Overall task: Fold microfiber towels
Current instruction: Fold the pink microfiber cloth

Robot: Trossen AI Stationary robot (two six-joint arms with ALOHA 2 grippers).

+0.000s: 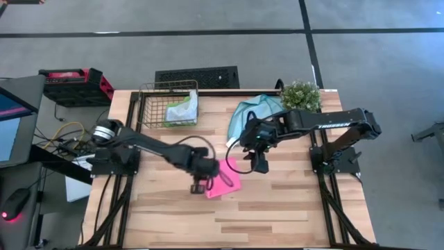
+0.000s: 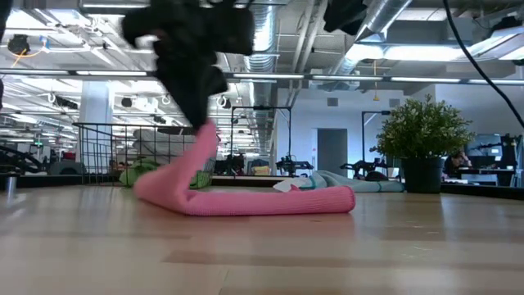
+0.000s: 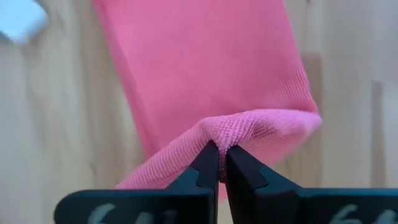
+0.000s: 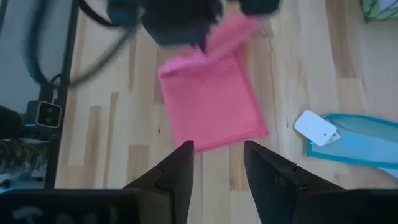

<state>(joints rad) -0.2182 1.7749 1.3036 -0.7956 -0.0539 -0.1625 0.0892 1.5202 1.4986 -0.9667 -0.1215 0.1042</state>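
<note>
The hot pink towel (image 1: 227,179) lies mid-table. Its left end rises to my left gripper (image 1: 201,186), which is shut on it; the low view shows that end (image 2: 201,152) lifted and the rest (image 2: 270,200) flat on the wood. My right gripper (image 4: 217,155) hangs open above the table just past the pink towel's far right side (image 4: 211,106), touching nothing. A light teal-blue towel (image 1: 253,111) with a white tag (image 4: 316,127) lies crumpled at the back. A green and pale cloth (image 1: 182,110) lies in the wire basket (image 1: 149,104). My left gripper pinches a bunched ridge of the pink towel's left end (image 3: 231,127) between its two fingertips (image 3: 208,163); one layer or several, I cannot tell. The fingers come steeply from above. That end is lifted and slopes down slack to the rest, which lies on the table.
A small potted plant (image 1: 300,94) stands at the back right corner. The wire basket stands at the back left. Bare wood (image 1: 229,222) runs along the near half of the table. A monitor and cables (image 1: 62,135) sit beyond the table's left edge.
</note>
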